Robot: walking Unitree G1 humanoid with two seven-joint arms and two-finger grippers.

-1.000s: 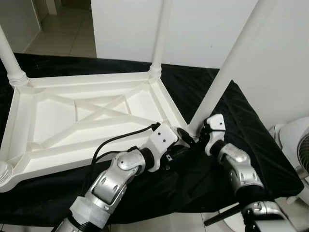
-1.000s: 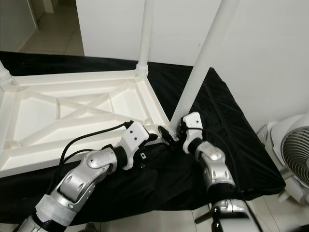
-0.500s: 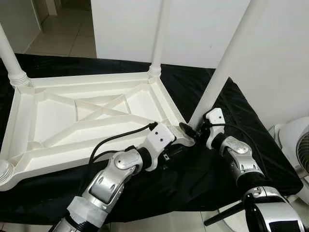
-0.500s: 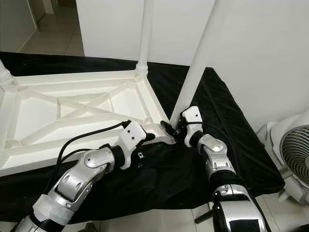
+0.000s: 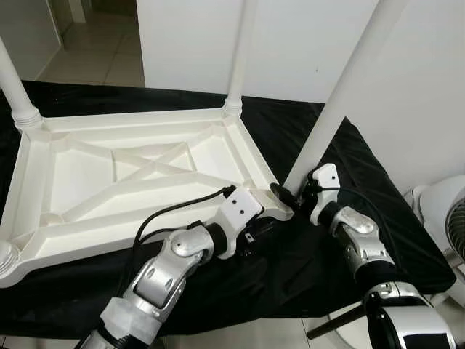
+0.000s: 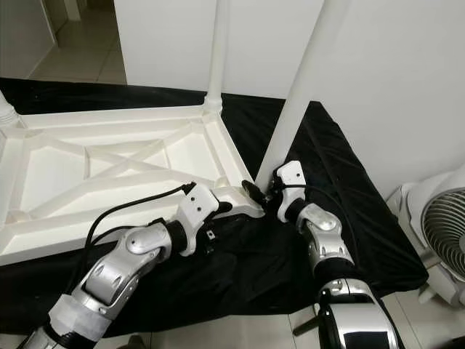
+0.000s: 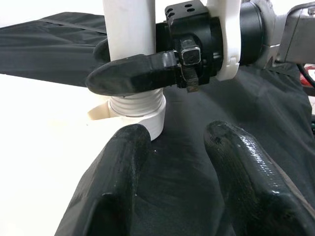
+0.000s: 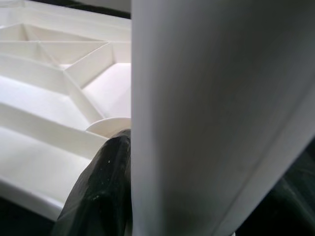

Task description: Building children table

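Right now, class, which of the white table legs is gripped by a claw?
The leaning leg at the tabletop's near right corner; the right claw clamps its base. The other legs stand untouched.

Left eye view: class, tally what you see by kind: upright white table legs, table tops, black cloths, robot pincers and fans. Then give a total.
Upright table legs: 3
Table top, upside down: 1
Black cloth: 1
Pincers, left pincer and right pincer: 2
Fan: 1
Total: 8

Right tool clamped, left tool agape
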